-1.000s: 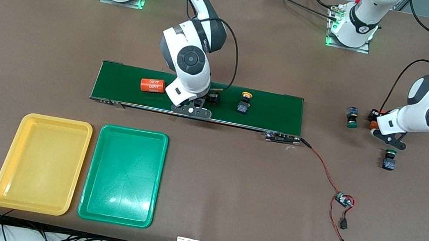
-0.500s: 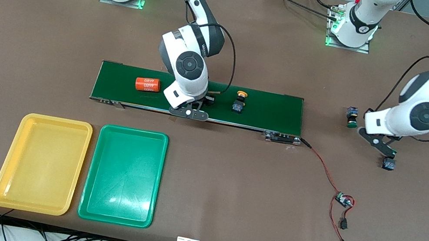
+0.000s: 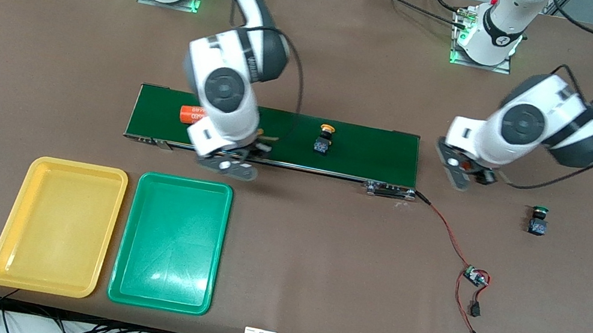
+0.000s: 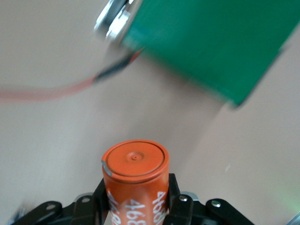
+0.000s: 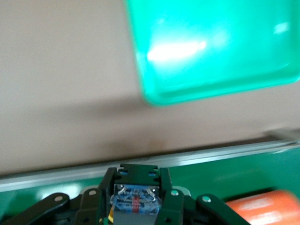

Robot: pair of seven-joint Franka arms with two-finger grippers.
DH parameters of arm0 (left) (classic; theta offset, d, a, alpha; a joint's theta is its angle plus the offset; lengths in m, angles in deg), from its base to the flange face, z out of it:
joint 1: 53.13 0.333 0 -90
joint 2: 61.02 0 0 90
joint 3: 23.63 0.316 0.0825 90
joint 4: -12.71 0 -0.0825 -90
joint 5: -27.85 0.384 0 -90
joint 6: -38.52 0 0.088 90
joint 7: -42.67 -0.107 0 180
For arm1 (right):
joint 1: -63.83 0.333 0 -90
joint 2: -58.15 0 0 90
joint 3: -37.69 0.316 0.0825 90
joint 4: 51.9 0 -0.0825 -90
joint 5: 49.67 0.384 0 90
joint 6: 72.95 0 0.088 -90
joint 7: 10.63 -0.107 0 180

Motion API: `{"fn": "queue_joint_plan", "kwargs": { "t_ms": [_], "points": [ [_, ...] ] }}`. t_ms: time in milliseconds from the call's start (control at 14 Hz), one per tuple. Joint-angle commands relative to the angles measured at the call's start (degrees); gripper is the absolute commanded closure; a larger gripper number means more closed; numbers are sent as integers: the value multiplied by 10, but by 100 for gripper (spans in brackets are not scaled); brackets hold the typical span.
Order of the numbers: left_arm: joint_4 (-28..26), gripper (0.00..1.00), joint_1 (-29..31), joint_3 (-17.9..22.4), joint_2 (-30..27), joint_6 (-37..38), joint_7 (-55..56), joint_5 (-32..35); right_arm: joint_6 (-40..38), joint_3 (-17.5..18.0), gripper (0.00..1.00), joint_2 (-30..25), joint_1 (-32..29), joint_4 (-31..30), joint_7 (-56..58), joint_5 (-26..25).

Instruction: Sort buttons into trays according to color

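My right gripper (image 3: 228, 165) is shut on a button (image 5: 135, 199) with a blue-black body and a hint of yellow under it. It is over the belt's edge nearest the green tray (image 3: 170, 242). The yellow tray (image 3: 58, 222) lies beside the green one. A yellow-capped button (image 3: 324, 139) lies on the dark-green belt (image 3: 372, 152). A green-capped button (image 3: 537, 220) sits on the table toward the left arm's end. My left gripper (image 3: 461, 174) is shut on an orange numbered cylinder (image 4: 136, 161), over the table just off the belt's end. The fourth button is hidden.
A second orange cylinder (image 3: 193, 113) lies on the belt, partly hidden by my right arm. A red-black wire (image 3: 444, 229) runs from the belt's end to a small circuit board (image 3: 475, 277). The green tray also shows in the right wrist view (image 5: 211, 47).
My right gripper moved off the belt toward the green tray with the button. My left gripper moved with its cylinder toward the belt's end. The belt's cylinder and yellow button shifted toward the right arm's end.
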State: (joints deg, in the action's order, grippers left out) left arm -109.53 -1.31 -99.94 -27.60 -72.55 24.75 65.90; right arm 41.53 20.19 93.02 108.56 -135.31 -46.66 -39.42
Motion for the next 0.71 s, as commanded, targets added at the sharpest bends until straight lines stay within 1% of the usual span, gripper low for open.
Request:
{"fn": "queue_joint_plan", "kwargs": {
  "t_ms": [0, 71, 214, 286, 429, 500, 571, 643],
  "points": [
    [71, 77, -143, 39, 21, 17, -9, 2, -7, -15, 100, 18, -59, 31, 10, -7],
    [84, 77, -173, 52, 22, 17, -11, 1, -8, -15, 100, 28, -89, 38, 41, -8],
    [98, 77, -225, 81, 43, 8, -7, 4, -3, -15, 100, 44, -148, 40, 116, -6],
    [104, 76, -243, 93, 49, 2, -11, 6, 9, -15, 100, 62, -169, 52, 152, -6],
    [104, 76, -277, 123, 55, -14, -10, 11, 14, -16, 100, 81, -199, 54, 181, -8],
    [104, 76, -300, 147, 57, -31, -10, 11, 16, -15, 100, 90, -221, 56, 221, -12],
    [105, 76, -323, 166, 56, -39, -9, 11, 27, -15, 100, 99, -235, 58, 258, -11],
    [105, 73, -336, 176, 56, -40, -8, 11, 53, -15, 100, 110, -246, 58, 284, -11]
  ]
}}
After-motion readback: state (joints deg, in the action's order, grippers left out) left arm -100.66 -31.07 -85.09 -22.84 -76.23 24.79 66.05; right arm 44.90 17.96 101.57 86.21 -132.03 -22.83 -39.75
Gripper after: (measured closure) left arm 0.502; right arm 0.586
